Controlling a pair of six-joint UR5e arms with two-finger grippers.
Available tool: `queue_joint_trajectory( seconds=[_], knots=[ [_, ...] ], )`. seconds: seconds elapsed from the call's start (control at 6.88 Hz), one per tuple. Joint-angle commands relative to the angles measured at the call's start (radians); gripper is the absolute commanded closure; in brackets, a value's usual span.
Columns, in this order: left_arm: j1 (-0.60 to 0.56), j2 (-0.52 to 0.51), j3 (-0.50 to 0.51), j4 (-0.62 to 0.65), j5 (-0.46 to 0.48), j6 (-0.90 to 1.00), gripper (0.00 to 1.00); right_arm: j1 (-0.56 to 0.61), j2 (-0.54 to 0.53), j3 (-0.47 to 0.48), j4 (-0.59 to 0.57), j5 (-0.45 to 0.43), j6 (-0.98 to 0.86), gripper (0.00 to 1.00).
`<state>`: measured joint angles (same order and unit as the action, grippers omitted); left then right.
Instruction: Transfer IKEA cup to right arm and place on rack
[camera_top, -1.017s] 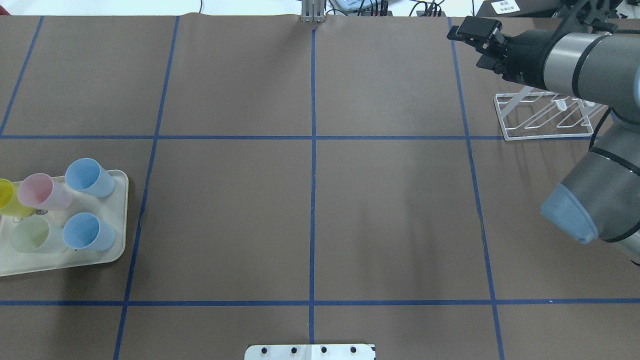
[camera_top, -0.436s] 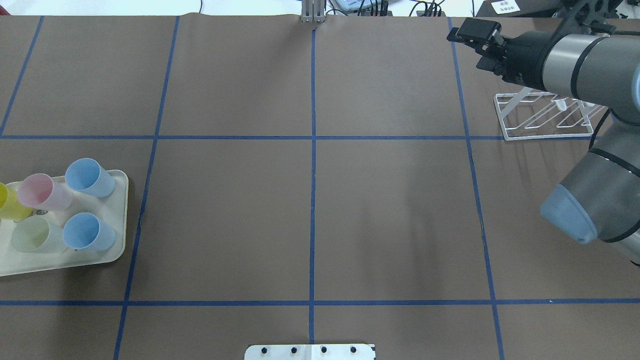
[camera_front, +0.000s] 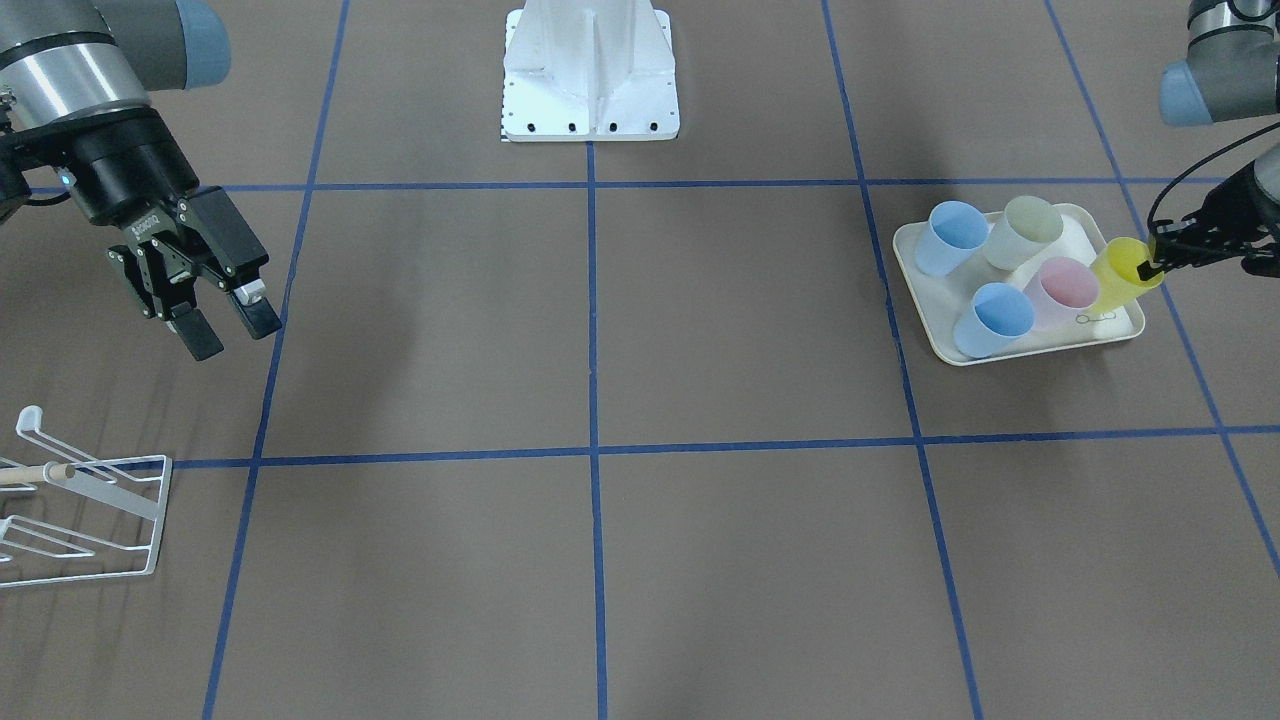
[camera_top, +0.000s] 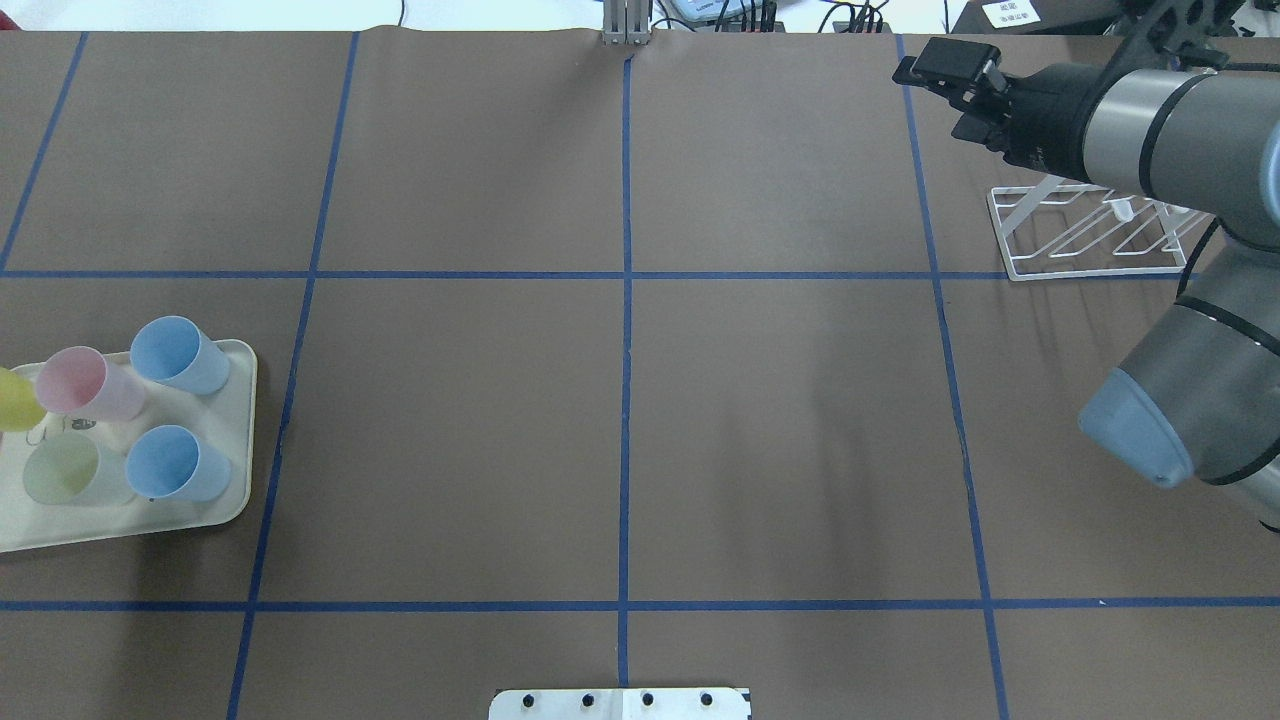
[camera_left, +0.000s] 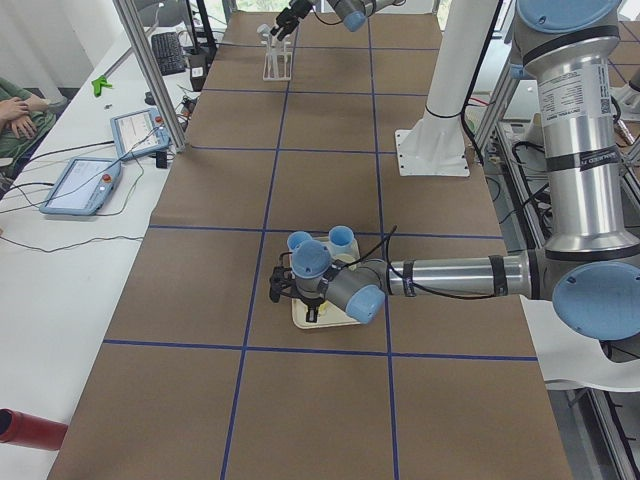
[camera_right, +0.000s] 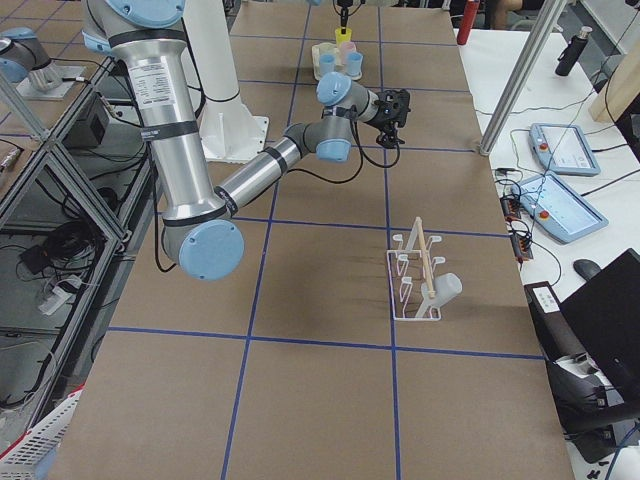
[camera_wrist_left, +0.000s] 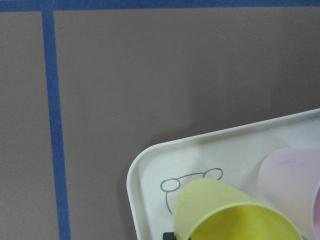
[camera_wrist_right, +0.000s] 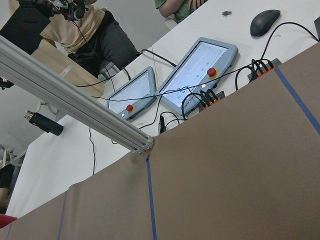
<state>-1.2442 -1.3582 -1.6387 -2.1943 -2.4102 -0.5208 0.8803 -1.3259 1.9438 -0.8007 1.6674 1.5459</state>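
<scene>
So the yellow cup (camera_front: 1122, 275) is the one in play: it's upright at the outer edge of the rabbit-print tray (camera_front: 920, 300), with the left fingers (camera_front: 1150, 266) clamped on its rim wall. I can't tell whether its base is actually clear of the tray. The right fingers (camera_front: 198, 335) are spread apart and empty, hanging above the bench (camera_top: 780, 420) at the far end, near the white wire rack (camera_top: 1085, 235), so well apart from the cup. If it were me, I'd lift straight up first so the cup doesn't clip the pink cup (camera_front: 1062, 290) right beside it. Then carry it toward the middle of the bench and present it sideways with plenty of bare wall showing, so the other arm has somewhere to grab that isn't already taken. A rim pinch on a thin plastic cup looks a bit wobbly to me, so go slow and don't let go until the second grip is solid. Head count: six cups total, namely two blue cups (camera_front: 950, 238) (camera_front: 992, 318), one pink, one pale green cup (camera_front: 1030, 230), the one yellow and a white one on the rack, plus one tray, one rack and two arms.
</scene>
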Motion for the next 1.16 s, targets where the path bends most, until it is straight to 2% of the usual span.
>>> queue_joint_trajectory(
  seconds=[0.0, 0.15, 0.44, 0.73, 0.87, 1.02],
  knots=[
    [-0.122, 0.040, -0.065, 0.019, -0.024, 0.007, 1.00, -0.001, 0.001, -0.002, 0.002, 0.002, -0.001, 0.01],
    [-0.136, 0.034, -0.084, 0.081, -0.023, 0.007, 1.00, -0.004, 0.001, -0.005, 0.002, 0.003, -0.001, 0.01],
    [-0.167, -0.060, -0.162, 0.314, 0.003, 0.010, 1.00, -0.011, 0.001, -0.005, 0.002, 0.002, 0.000, 0.01],
    [-0.193, -0.270, -0.202, 0.566, 0.136, 0.001, 1.00, -0.020, 0.001, -0.005, 0.002, 0.000, 0.002, 0.01],
    [-0.190, -0.344, -0.202, 0.612, 0.140, -0.078, 1.00, -0.029, 0.002, 0.000, 0.002, 0.000, 0.003, 0.01],
    [-0.176, -0.404, -0.208, 0.590, 0.137, -0.261, 1.00, -0.034, 0.002, 0.000, 0.005, 0.002, 0.016, 0.01]
  ],
)
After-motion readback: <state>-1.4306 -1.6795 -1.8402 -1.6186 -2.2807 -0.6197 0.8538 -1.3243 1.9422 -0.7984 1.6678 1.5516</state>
